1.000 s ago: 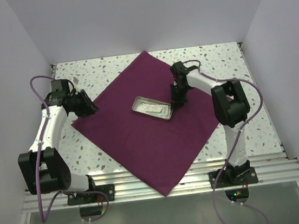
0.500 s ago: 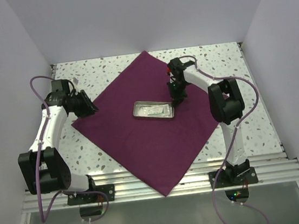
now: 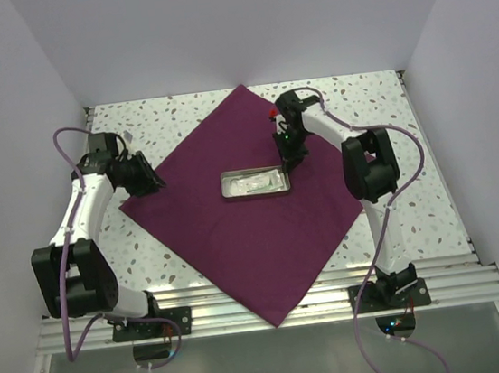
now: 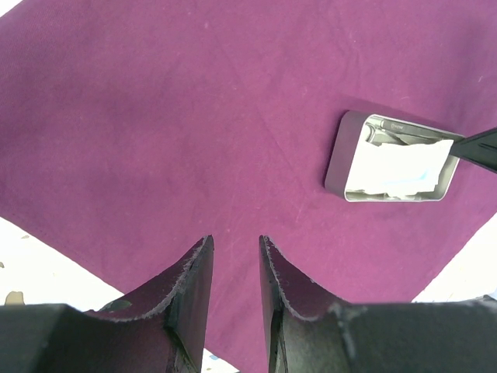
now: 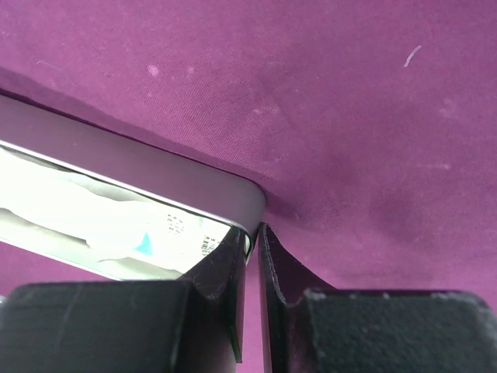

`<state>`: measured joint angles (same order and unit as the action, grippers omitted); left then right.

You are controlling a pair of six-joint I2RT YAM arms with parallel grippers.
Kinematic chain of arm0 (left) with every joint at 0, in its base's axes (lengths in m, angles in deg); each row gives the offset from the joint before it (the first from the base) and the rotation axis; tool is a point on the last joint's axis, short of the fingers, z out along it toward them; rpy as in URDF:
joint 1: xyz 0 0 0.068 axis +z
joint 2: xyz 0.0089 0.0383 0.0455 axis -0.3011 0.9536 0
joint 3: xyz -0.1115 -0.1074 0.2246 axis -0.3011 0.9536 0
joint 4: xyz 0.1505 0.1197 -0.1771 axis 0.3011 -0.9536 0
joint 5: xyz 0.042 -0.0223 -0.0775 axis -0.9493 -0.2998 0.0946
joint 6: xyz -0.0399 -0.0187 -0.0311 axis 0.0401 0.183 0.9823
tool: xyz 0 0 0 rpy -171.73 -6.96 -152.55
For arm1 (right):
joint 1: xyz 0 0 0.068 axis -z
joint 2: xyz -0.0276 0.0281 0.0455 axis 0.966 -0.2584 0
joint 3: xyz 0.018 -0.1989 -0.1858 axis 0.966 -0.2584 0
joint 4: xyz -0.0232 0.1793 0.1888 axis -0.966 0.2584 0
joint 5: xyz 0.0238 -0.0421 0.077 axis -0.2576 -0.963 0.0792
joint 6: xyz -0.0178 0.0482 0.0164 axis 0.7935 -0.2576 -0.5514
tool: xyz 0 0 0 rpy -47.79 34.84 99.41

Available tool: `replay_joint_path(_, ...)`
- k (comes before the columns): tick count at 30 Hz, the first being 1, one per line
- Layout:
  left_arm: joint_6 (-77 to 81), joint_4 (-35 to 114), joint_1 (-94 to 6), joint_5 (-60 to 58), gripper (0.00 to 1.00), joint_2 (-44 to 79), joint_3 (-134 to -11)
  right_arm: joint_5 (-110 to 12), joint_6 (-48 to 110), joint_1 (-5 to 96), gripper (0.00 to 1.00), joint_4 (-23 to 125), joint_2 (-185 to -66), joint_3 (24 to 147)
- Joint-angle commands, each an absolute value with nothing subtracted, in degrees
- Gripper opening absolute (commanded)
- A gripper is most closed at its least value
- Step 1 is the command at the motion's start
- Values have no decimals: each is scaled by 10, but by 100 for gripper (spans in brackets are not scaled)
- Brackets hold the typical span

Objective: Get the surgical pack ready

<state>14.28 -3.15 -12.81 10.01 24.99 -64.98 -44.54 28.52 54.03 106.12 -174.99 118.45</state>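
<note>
The dark magenta cloth of the surgical pack lies flat as a diamond on the table. At its middle sits the small steel tray, holding white gauze and a thin metal instrument. My right gripper is shut on the tray's right end. In the right wrist view one finger is inside the tray rim and the other outside, at gripper. My left gripper hovers over the cloth's left corner. Its fingers stand open with only cloth below, at gripper.
The speckled tabletop shows around the cloth's corners. White walls enclose the left, back and right sides. An aluminium rail runs along the near edge, and the cloth's near corner overlaps it.
The right gripper closed on the tray's right end and swung it from a tilt to level with the table's edge, moving slightly back. The left arm stayed put.
</note>
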Motion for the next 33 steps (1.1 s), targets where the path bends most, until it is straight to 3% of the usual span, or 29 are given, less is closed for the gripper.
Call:
replay_joint_path(1,133,-31,-130,99,34,258,-653,-411,317,538,0,1055,-1762,1197)
replay_joint_path(33,130,-31,-127,82,37,312,-683,-438,309,509,0,1076,-1745,1149)
